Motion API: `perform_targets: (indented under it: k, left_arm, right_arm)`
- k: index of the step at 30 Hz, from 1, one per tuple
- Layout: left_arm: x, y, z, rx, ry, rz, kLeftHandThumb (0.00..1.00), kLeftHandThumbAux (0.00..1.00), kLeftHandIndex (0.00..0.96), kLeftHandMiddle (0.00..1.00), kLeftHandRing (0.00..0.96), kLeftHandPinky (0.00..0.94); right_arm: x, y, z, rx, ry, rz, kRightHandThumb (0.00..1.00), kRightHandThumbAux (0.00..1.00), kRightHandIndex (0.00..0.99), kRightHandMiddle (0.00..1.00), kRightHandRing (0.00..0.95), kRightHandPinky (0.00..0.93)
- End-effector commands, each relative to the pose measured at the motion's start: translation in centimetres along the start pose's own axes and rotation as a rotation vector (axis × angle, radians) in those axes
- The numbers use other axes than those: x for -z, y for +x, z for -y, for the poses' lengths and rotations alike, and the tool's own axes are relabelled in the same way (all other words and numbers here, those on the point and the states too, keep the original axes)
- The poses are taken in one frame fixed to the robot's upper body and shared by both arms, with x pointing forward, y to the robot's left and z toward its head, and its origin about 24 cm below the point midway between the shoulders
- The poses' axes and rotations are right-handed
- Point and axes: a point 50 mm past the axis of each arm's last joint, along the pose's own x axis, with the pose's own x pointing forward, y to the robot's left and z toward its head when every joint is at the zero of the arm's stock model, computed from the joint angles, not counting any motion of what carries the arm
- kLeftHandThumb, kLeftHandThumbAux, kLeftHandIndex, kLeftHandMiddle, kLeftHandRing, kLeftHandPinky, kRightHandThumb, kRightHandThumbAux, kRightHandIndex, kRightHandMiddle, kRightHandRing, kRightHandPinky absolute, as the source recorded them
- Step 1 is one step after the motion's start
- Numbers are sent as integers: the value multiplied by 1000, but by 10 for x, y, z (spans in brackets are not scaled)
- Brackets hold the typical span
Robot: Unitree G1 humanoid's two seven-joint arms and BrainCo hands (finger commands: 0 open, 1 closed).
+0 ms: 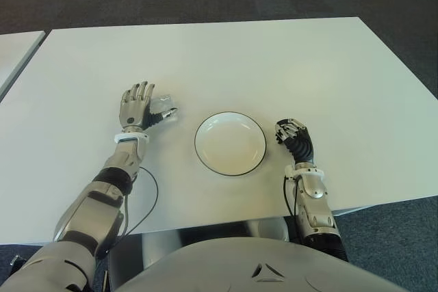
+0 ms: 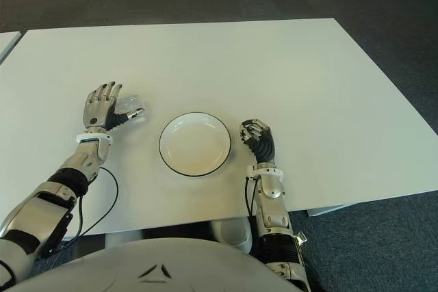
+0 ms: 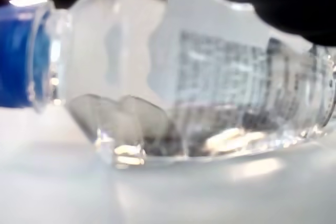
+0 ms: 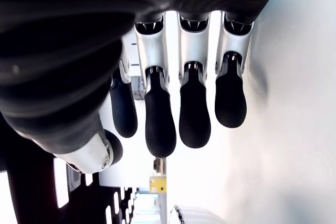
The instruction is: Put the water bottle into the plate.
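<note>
A small clear water bottle (image 1: pixel 163 107) with a blue cap lies on its side on the white table, left of the white plate (image 1: pixel 199 144). My left hand (image 1: pixel 139 107) is right at the bottle with its fingers spread upward and the thumb reaching over it, not closed around it. The left wrist view shows the bottle (image 3: pixel 199 77) very close, resting on the table, its blue cap (image 3: pixel 18 56) to one side. The plate holds nothing. My right hand (image 1: pixel 293 134) shows just right of the plate with its fingers (image 4: pixel 160 124) curled and nothing in them.
The white table (image 1: pixel 274 66) extends far behind and to both sides of the plate. A second table's edge (image 1: pixel 14 49) shows at the far left. Dark carpet surrounds the tables. A thin cable (image 1: pixel 152 200) loops by my left forearm.
</note>
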Motion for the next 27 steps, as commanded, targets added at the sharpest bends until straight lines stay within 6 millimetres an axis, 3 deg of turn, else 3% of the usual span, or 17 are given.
perform_targets:
  k: [1, 14, 27]
  left_arm:
    - [4, -16, 22, 162, 11, -1, 565, 120, 0, 0, 0, 0]
    - [10, -31, 41, 380, 13, 10, 597, 149, 0, 0, 0, 0]
    - [13, -33, 51, 494, 39, -57, 607, 221, 0, 0, 0, 0]
  right_arm:
    - [12, -6, 2, 10, -4, -67, 702, 730, 437, 675, 663, 654]
    - [12, -5, 1, 13, 10, -73, 702, 730, 437, 661, 645, 632]
    - [11, -6, 2, 6, 0, -67, 702, 730, 438, 663, 649, 640]
